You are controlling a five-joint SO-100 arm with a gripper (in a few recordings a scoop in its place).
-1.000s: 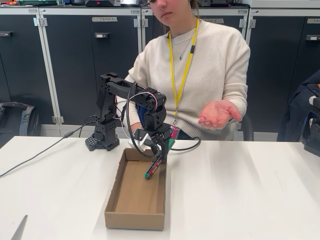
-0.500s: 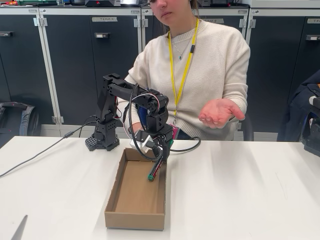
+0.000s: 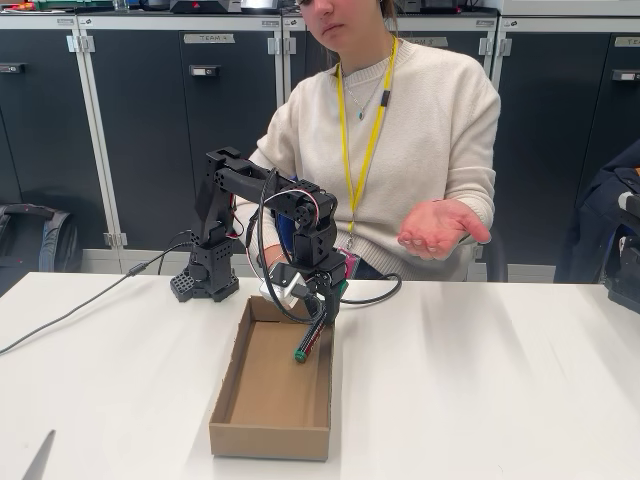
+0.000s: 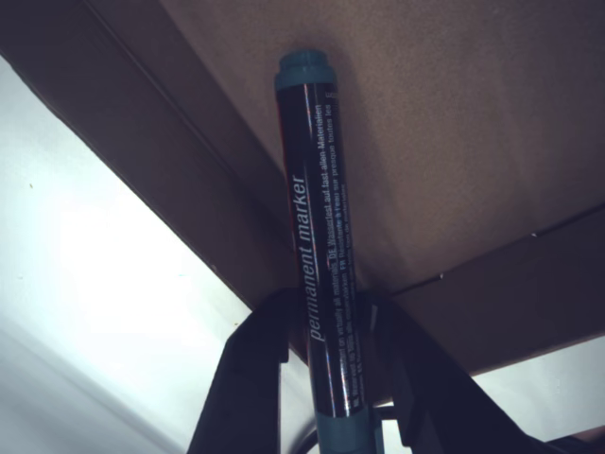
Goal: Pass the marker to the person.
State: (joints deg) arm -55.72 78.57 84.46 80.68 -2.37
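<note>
The lift-out step is judged to be in hand: the marker is pinched near its upper end by the tool, hanging steeply over the cardboard box with its green end low inside. Next, it is to be raised clear of the box wall and carried to the open palm of the person behind the desk.

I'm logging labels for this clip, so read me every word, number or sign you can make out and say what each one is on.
"permanent marker": white lettering along the marker barrel, held in the gripper.
Smaller white lines beside it: too small to read reliably.
Label strips on the cabinets behind the person: too blurred to read.
Red badge on the yellow lanyard: not legible.
</note>
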